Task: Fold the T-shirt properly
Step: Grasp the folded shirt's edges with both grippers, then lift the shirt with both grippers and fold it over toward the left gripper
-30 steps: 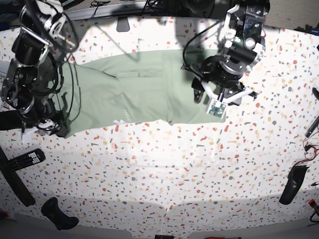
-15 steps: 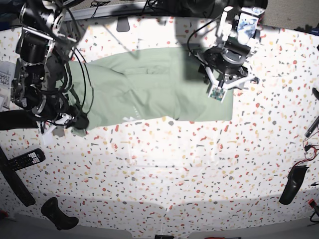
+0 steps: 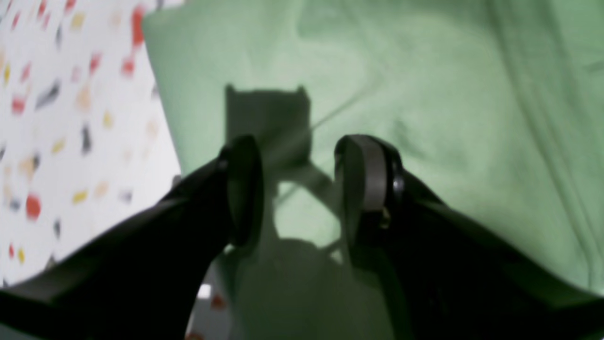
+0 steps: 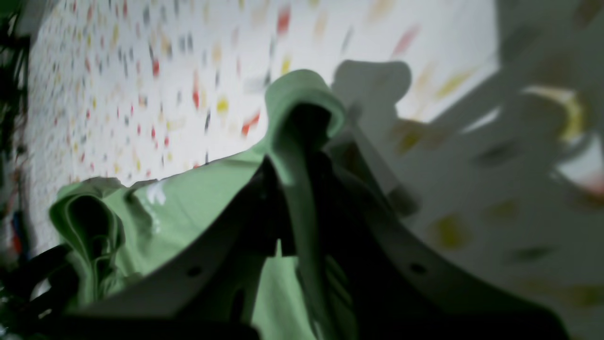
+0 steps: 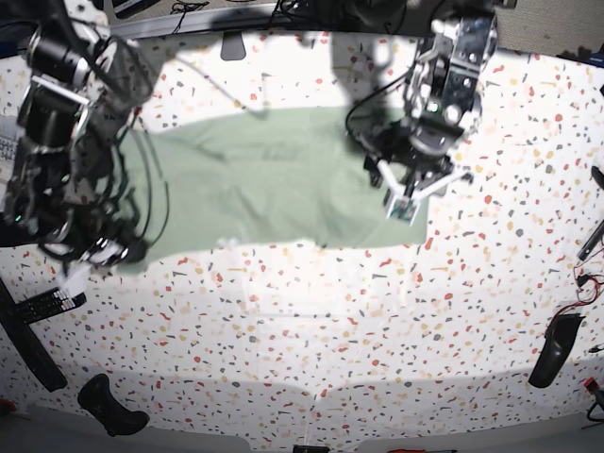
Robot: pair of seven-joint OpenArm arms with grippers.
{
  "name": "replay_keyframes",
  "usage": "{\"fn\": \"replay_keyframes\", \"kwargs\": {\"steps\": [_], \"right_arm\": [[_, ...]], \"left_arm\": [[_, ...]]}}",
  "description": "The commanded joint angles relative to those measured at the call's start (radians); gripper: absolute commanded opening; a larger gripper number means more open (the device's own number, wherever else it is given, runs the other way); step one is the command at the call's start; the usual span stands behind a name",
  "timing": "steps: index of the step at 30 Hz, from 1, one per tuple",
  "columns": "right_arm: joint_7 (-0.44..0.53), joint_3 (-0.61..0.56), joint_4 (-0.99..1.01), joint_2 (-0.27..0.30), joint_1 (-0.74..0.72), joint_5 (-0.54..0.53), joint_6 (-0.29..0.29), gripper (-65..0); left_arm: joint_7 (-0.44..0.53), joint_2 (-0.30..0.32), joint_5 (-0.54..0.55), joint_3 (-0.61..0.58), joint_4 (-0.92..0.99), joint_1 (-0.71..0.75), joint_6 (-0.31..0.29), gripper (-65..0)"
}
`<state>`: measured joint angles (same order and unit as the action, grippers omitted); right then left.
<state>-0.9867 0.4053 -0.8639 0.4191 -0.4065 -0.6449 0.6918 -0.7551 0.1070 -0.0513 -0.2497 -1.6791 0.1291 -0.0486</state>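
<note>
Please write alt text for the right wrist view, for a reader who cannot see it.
The right gripper is shut on a raised fold of the green T-shirt, seen close and blurred. Behind it lies a white speckled table with arm shadows on it.

Green T-shirt (image 5: 255,179) on speckled table (image 5: 330,321)

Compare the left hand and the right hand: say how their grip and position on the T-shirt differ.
The left hand is open and holds nothing; the right hand is shut on a fold of the T-shirt. The left is over flat cloth; the right has its fold raised off the table. Both are at edges of the shirt.
</note>
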Motion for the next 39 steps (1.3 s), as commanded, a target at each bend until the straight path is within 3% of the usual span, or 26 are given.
{"fn": "replay_keyframes", "kwargs": {"steps": [1, 5, 11, 15, 20, 22, 29, 39], "right_arm": [[0.037, 0.002, -0.016, 0.023, -0.05, -0.003, 0.006, -65.0], [0.019, 0.002, -0.016, 0.031, -0.12, 0.004, 0.006, -65.0], [-0.079, 0.002, -0.016, -0.035, -0.191, -0.104, 0.006, -65.0], [-0.092, 0.002, -0.016, -0.094, -0.197, -0.103, 0.006, -65.0], [-0.126, 0.001, -0.016, -0.15, -0.197, -0.109, 0.006, -65.0], [-0.149, 0.001, -0.017, -0.168, -0.197, -0.134, 0.006, -65.0], [-0.15, 0.001, -0.018, -0.22, -0.197, -0.152, 0.006, -65.0], [-0.151, 0.001, -0.018, -0.373, -0.197, -0.168, 0.006, -65.0]], "left_arm": [[0.019, -0.007, 0.0, 0.0, -0.017, -0.021, 0.004, -37.4], [-0.008, -0.01, 0.002, -0.001, -0.02, -0.056, 0.005, -37.4], [-0.082, -0.006, 0.005, -0.001, -0.154, -0.054, 0.034, -37.4], [-0.115, -0.006, -0.098, 0.0, -0.251, -0.016, 0.034, -37.4], [-0.267, -0.002, -0.215, 0.0, -0.27, 0.067, 0.038, -37.4], [-0.253, 0.005, -0.217, 0.0, -0.27, 0.11, 0.039, -37.4], [-0.058, 0.027, -0.217, 0.0, -0.25, 0.221, 0.088, -37.4], [-0.028, 0.026, -0.174, 0.0, -0.126, 0.182, 0.087, -37.4]]}}
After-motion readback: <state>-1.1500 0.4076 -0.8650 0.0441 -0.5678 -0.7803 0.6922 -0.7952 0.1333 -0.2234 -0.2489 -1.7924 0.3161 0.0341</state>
